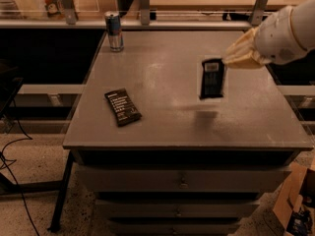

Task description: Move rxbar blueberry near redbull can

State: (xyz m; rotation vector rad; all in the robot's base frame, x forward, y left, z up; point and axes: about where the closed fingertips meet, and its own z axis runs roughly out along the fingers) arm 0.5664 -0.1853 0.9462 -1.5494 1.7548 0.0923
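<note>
The rxbar blueberry, a dark navy bar, hangs by its upper end from my gripper, lifted above the right half of the grey table; its shadow lies on the tabletop below it. The gripper's pale fingers are shut on the bar's top end, and the white arm comes in from the right. The redbull can, silver and blue, stands upright at the table's far left corner, well away from the bar.
A black-brown wrapped bar lies on the table's front left. Metal rail posts line the back edge. Drawers sit under the tabletop. A cardboard box stands on the floor at the lower right.
</note>
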